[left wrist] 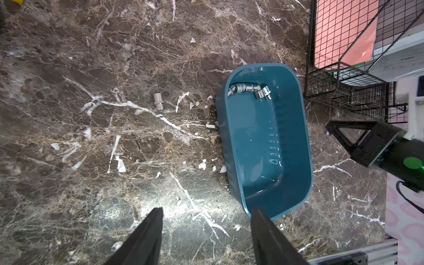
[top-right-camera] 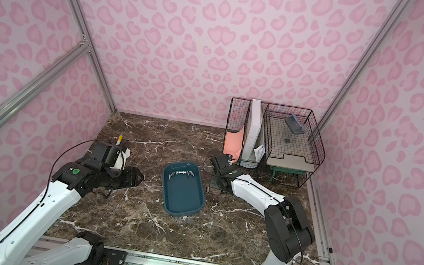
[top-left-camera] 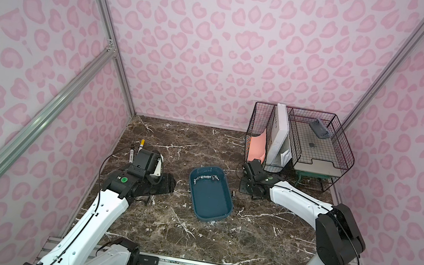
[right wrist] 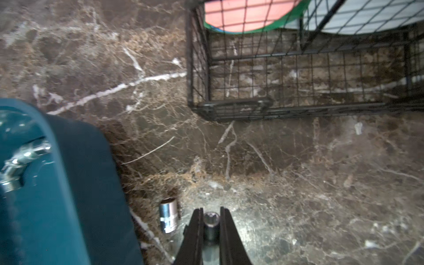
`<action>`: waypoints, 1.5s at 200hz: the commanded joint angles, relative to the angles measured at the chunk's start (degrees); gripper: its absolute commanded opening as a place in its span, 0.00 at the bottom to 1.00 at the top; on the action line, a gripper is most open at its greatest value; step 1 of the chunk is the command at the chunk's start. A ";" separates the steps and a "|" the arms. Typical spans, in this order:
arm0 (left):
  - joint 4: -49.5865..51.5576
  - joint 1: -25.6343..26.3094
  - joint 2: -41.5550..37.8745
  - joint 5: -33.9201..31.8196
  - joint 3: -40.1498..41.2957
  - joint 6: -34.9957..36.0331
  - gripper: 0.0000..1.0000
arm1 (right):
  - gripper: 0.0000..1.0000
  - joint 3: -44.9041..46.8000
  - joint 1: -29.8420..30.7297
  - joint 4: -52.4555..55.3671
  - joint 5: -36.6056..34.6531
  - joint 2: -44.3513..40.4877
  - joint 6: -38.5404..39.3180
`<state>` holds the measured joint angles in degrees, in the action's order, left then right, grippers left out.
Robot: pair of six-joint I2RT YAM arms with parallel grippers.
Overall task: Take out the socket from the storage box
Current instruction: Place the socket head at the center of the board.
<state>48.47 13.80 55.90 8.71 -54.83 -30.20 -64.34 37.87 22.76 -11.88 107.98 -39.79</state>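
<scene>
Socket (right wrist: 211, 220) pinched in R fingers (right wrist: 195, 234), near storage box (right wrist: 91, 172); L fingers (left wrist: 149, 236) apart — nothing held

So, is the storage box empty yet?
Not empty: a cluster of chrome sockets lies at one end of the storage box; the rest of its floor is bare.

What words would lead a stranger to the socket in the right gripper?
Find the teal storage box on the marble table. On its side nearer the wire rack, two silver sockets are outside it. The held socket is pinched in the shut right gripper; the other socket lies free, closer to the box.
</scene>
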 commanded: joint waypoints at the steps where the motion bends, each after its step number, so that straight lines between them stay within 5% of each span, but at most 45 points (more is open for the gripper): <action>1: -0.67 0.57 0.54 -0.63 -0.46 -0.74 0.65 | 0.08 0.43 -1.53 -1.69 1.82 1.62 0.06; 86: -0.84 3.80 3.07 -2.79 -1.93 -0.91 0.65 | 0.10 1.47 -3.94 -3.77 3.88 5.32 -0.01; 130: -0.74 4.31 3.78 -3.11 -2.47 -0.92 0.65 | 0.22 1.49 -4.03 -3.78 3.66 5.39 -0.08; 202: 0.30 4.45 4.05 -3.63 -4.32 -0.13 0.65 | 0.28 1.24 -3.94 -4.09 3.49 4.36 0.59; 300: 0.53 6.92 11.80 -1.70 -11.33 -0.92 0.65 | 0.29 5.46 -1.71 -3.63 -1.14 -11.22 1.46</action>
<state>48.75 19.42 65.21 5.98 -64.01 -30.92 -59.75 35.51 20.27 -11.99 99.70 -38.59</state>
